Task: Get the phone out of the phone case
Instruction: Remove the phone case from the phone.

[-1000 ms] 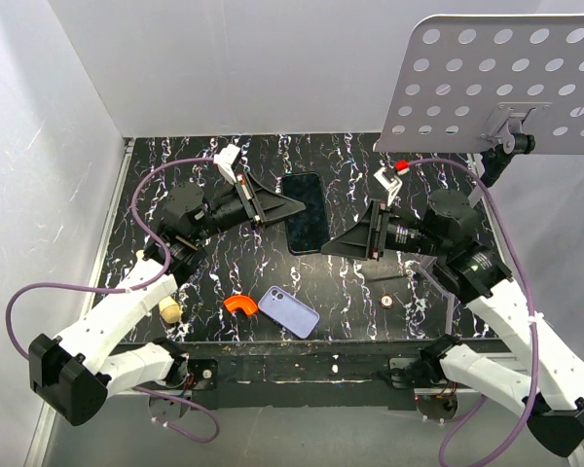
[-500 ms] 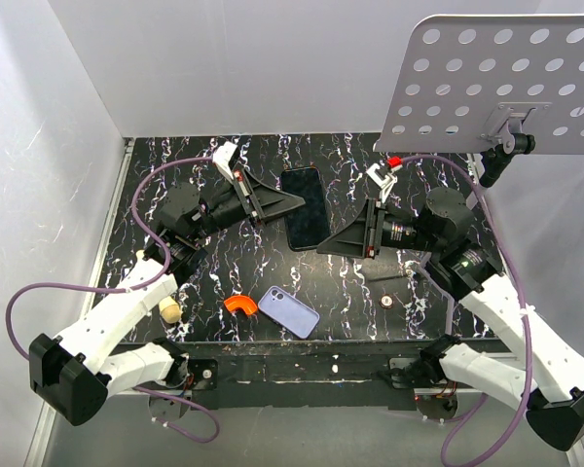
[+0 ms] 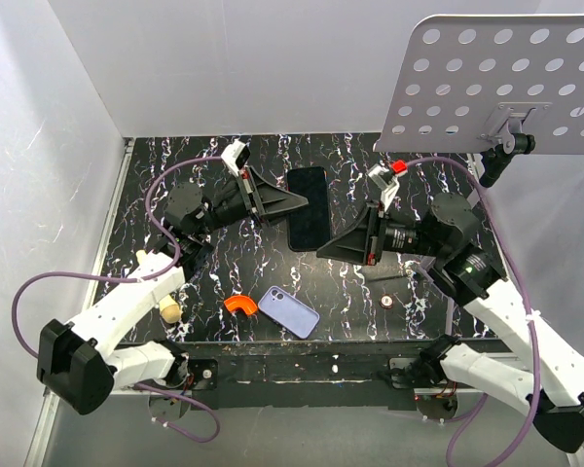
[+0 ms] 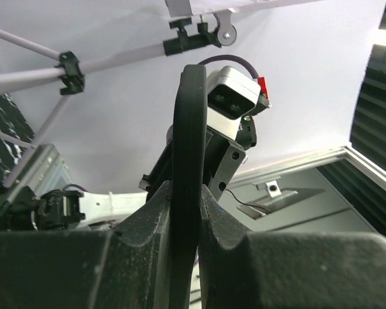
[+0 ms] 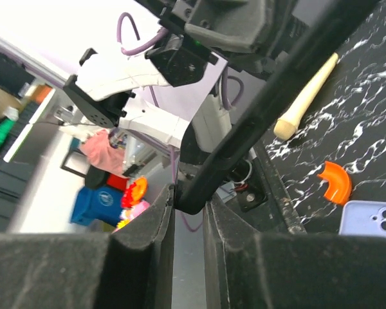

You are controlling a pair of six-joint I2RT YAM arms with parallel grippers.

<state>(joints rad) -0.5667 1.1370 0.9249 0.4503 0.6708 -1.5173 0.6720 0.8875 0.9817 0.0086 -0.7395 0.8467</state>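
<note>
L gripper [image 3: 298, 202], centre-left of the top view, is clenched on the left long edge of the flat black rectangular phone [image 3: 313, 219]. Vs 1 s ago its arm has barely moved, and the phone sits a touch higher and further right in frame. The lilac soft phone case [image 3: 289, 311] lies lower centre on the black marbled table [image 3: 156, 154], well apart from the phone, so extraction looks done. R gripper [image 3: 321, 250] has closed and is clamped on the phone's lower corner.
</note>
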